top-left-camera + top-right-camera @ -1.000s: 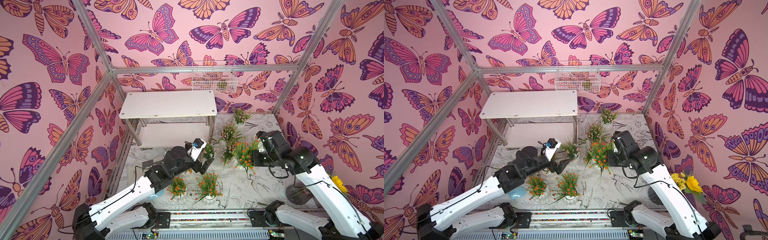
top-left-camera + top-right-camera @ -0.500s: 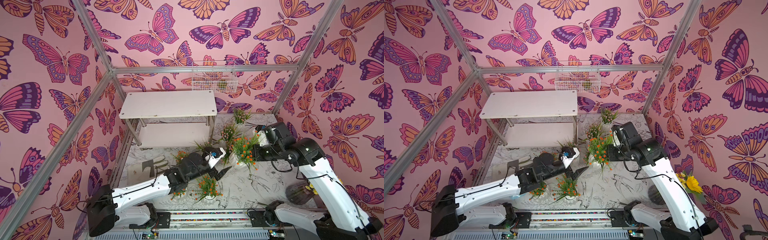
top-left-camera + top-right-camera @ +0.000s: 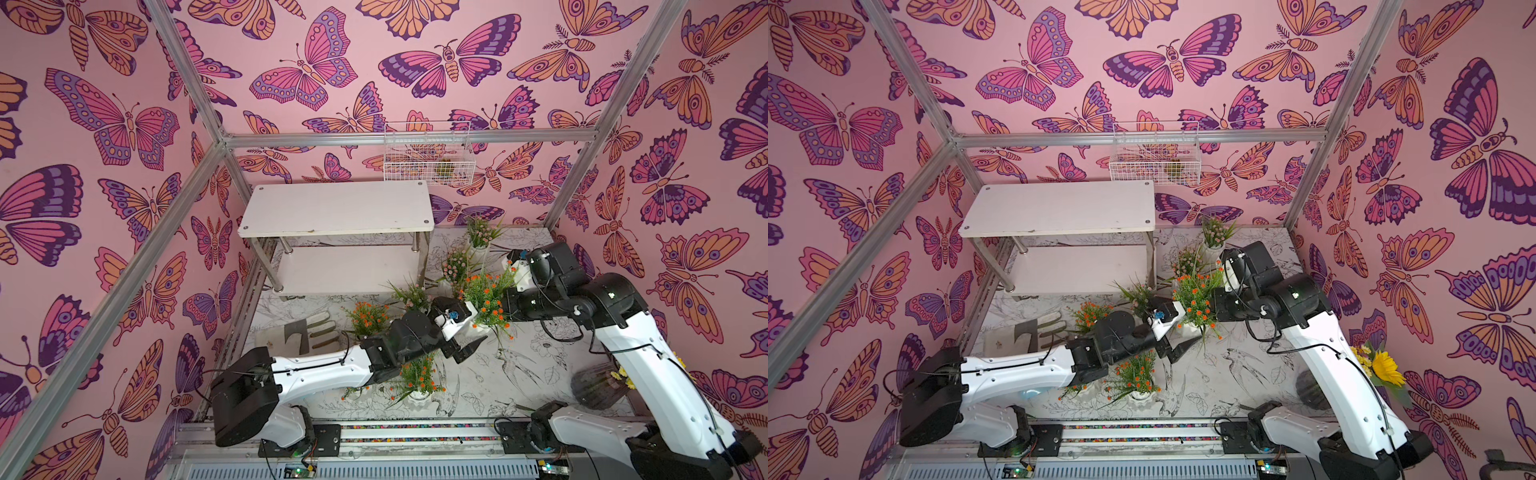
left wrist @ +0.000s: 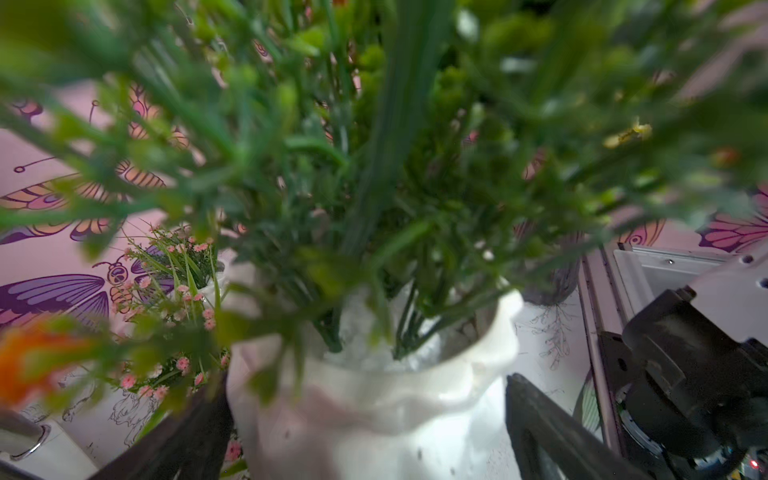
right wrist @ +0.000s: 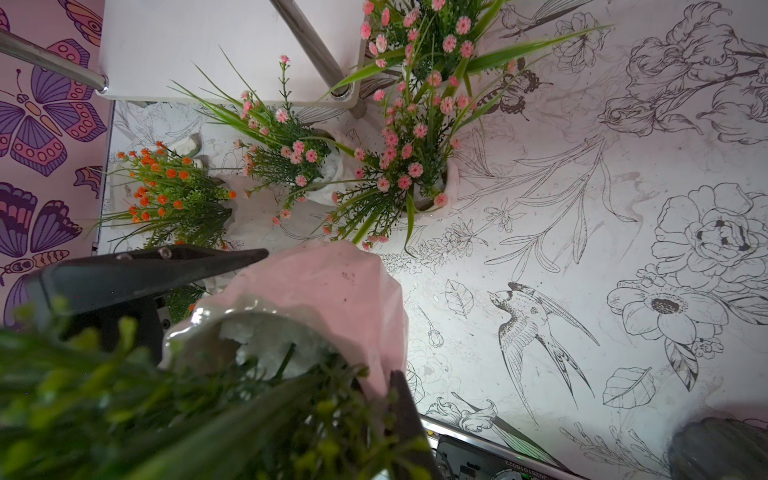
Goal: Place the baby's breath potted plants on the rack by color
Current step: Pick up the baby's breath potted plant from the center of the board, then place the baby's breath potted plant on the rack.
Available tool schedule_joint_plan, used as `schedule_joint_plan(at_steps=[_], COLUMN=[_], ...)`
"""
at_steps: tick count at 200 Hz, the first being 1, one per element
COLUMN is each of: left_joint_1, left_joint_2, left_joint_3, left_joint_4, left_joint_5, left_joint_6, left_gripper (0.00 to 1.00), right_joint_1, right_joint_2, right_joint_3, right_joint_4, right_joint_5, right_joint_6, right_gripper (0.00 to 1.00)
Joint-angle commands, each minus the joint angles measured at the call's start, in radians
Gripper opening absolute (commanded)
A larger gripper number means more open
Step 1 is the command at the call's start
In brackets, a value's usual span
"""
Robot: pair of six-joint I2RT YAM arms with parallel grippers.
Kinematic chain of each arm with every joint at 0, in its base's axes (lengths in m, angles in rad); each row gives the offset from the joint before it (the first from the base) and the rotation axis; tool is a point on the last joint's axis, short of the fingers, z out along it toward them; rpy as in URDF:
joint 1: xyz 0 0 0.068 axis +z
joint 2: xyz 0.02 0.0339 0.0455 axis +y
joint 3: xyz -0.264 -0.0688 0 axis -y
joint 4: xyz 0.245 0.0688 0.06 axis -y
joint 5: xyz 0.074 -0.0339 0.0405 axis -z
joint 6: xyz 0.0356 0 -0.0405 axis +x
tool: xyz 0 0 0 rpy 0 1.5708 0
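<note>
Floral-print desk (image 3: 519, 374) crowding with pots. Nearest, front orange plant (image 3: 417, 376) sitting under left forearm: forearm dipping could be knocking it over. Left gripper (image 4: 365, 422) jaws gaping either side of white pot (image 4: 374, 386), seemingly same one right gripper (image 3: 506, 303) is pinching, jaws clamped, held orange plant (image 3: 486, 297) leaning. Right releasing before left is squeezing: pot falling onto pink plants (image 5: 399, 137) just beside. Farther, rack (image 3: 336, 208) standing without pots; tall sprigs risking snagging under top shelf.
</note>
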Motion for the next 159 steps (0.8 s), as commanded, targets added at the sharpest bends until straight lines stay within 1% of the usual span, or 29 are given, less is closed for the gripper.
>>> schedule_joint_plan(at_steps=[1,94,101,113,124,136,148,154,159], left_joint_1=[-0.009,-0.011,-0.011,-0.011,-0.011,-0.011,-0.011,-0.011,-0.011], left_joint_2=[0.030,0.079,0.079,0.076,0.076,0.069,0.063,0.061,0.057], left_joint_3=[0.031,0.060,0.058,0.055,0.053,0.049,0.046,0.045,0.043], left_joint_4=[0.055,0.053,0.053,0.053,0.052,0.050,0.051,0.050,0.050], left_joint_5=[-0.018,-0.021,-0.019,-0.022,-0.026,-0.036,-0.051,-0.057,-0.061], left_joint_6=[0.011,0.000,0.000,0.002,0.005,0.004,0.000,-0.001,-0.001], left_gripper=[1.00,1.00,0.97,0.88,0.74,0.63,0.49,0.46,0.45], right_joint_1=[-0.006,-0.006,-0.006,-0.006,-0.009,-0.015,-0.021,-0.025,-0.030], right_joint_2=[-0.005,-0.014,-0.014,-0.014,-0.016,-0.017,-0.020,-0.022,-0.025], right_joint_3=[0.036,0.014,0.009,0.001,-0.009,-0.021,-0.033,-0.038,-0.043], right_joint_4=[0.045,0.074,0.078,0.081,0.086,0.093,0.102,0.107,0.110], right_joint_5=[-0.041,-0.076,-0.078,-0.077,-0.076,-0.084,-0.086,-0.088,-0.090], right_joint_6=[0.000,0.008,0.008,0.010,0.009,0.010,0.012,0.013,0.012], right_gripper=[0.00,0.00,0.00,0.00,0.00,0.00,0.00,0.01,0.02])
